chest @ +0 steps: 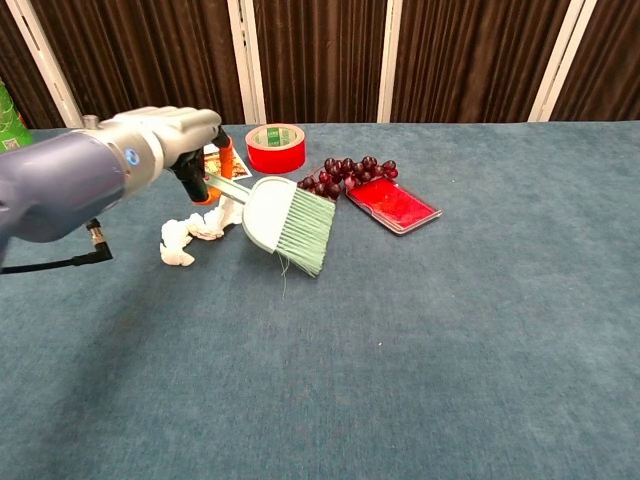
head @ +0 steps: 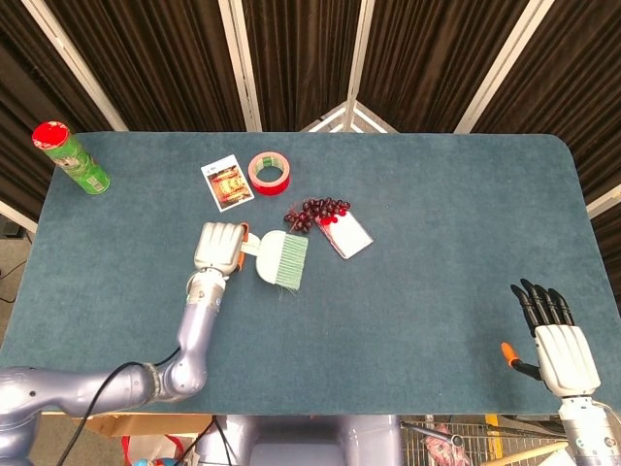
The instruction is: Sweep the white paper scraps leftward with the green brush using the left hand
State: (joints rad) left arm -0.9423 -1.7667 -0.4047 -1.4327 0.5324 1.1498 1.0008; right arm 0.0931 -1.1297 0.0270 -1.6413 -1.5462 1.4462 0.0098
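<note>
Gripping the green brush (chest: 290, 222) by its handle, the left hand (head: 219, 248) has its fingers wrapped tight around the pale green grip, and the bristles point down and toward the robot's right. In the chest view the brush head appears raised off the tabletop (head: 437, 223), with its shadow falling below it, though how high it is cannot be told. That placement makes sense for the job: the white paper scraps (chest: 196, 232) lie just left of the brush head, so the bristles are on the scraps' right side, where a leftward stroke has to begin. The scraps are partly hidden under the hand in the head view, but the chest view shows them in a loose cluster beneath and beside the handle.

Close on the other side of the brush are the grapes (head: 315, 214) and the red card case (head: 347, 232), with the tape roll (head: 269, 171) and small picture card (head: 226, 183) beyond. Lowering the bristles here needs care, since a wide swing could catch the grapes. A green can (head: 71, 156) stands well apart at the far left corner.

The right hand (head: 558, 342) is held above the table near its edge, fingers spread and holding nothing.
</note>
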